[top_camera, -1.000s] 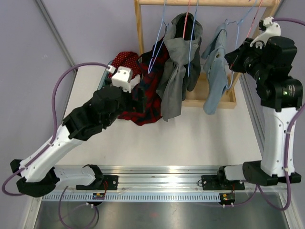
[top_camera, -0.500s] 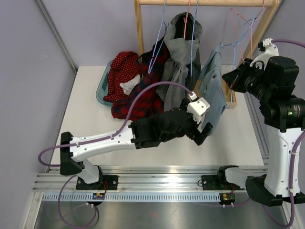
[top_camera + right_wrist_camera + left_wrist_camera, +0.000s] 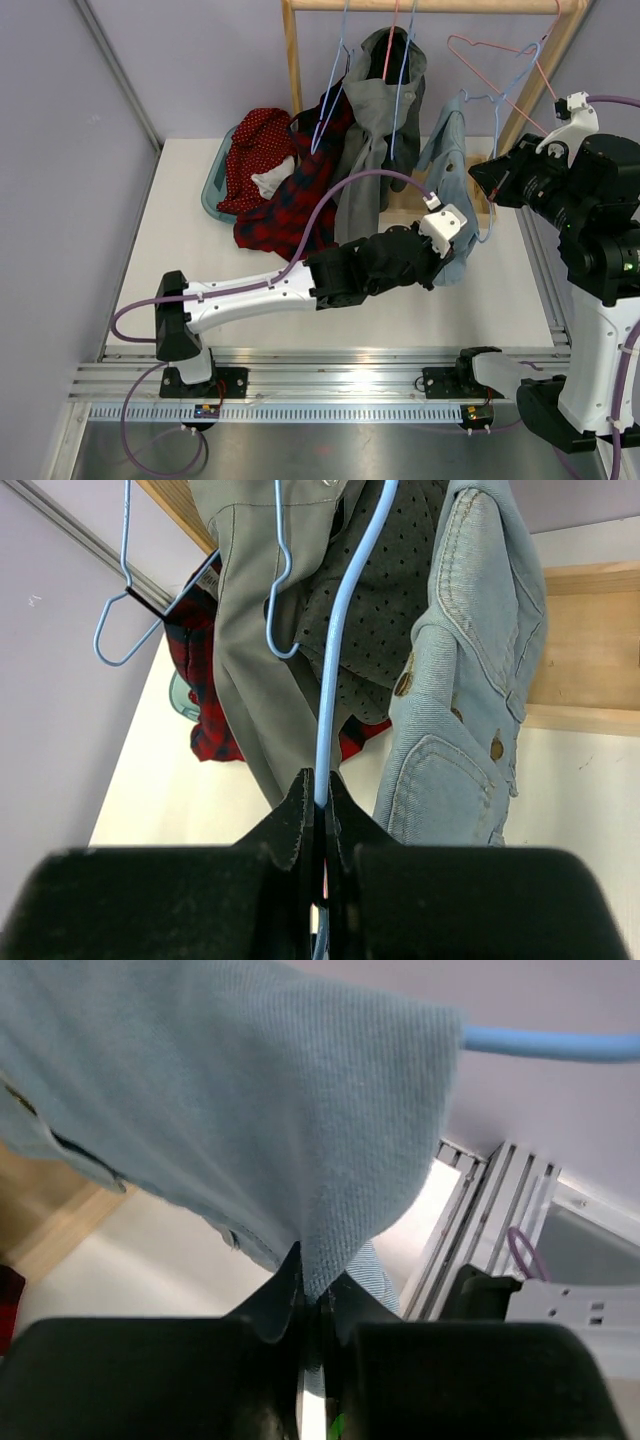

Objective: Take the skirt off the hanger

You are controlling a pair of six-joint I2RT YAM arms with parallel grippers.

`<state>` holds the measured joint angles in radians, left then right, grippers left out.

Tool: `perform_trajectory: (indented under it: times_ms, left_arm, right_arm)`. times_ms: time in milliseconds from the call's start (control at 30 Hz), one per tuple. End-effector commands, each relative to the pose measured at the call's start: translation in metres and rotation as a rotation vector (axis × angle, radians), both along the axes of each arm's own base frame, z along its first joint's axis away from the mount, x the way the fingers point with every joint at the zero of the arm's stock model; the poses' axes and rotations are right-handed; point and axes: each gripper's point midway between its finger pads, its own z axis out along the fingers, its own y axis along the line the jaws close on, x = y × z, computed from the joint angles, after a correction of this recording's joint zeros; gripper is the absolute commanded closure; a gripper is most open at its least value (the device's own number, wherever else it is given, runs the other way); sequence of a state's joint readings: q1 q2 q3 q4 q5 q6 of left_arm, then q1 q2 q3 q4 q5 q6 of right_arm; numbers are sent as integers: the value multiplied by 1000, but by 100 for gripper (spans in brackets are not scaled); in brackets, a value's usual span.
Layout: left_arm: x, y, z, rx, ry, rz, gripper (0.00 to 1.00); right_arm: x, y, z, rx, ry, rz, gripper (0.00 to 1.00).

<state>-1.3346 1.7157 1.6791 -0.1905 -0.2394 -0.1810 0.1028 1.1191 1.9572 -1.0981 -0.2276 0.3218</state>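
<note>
The skirt (image 3: 447, 165) is light blue denim with buttons and hangs from a blue wire hanger (image 3: 503, 96) at the right of the rack. My left gripper (image 3: 437, 265) is at the skirt's lower edge. In the left wrist view the jaws (image 3: 312, 1295) are shut on a fold of the skirt (image 3: 250, 1110), with the hanger wire (image 3: 550, 1043) at the upper right. My right gripper (image 3: 490, 177) is beside the skirt's right side. The right wrist view shows it (image 3: 320, 790) shut on the blue hanger wire (image 3: 335, 680), with the skirt (image 3: 470, 680) to the right.
A wooden rack (image 3: 294, 60) carries a grey garment (image 3: 375, 120) and a red plaid shirt (image 3: 300, 200) on other hangers. A pink hanger (image 3: 480, 50) sticks up beside the blue one. A teal basket (image 3: 213, 190) with red dotted cloth (image 3: 258, 140) stands at the back left.
My left arm swung from the red clothes at the left across to the skirt and shut on its lower edge. My right arm moved the hanger toward the front of the table.
</note>
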Motion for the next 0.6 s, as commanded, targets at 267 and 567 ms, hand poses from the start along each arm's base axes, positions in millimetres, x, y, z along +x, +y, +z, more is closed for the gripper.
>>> perform_trajectory:
  times_ms: [267,567]
  left_arm:
    - [-58,45,-58,33,50,46,100]
    - [-164,114,-244,310,256,32,100]
  right_arm:
    - [2,-11,61,-26,-214,-52,100]
    - [20,-12,92,-23,-268,-71,100]
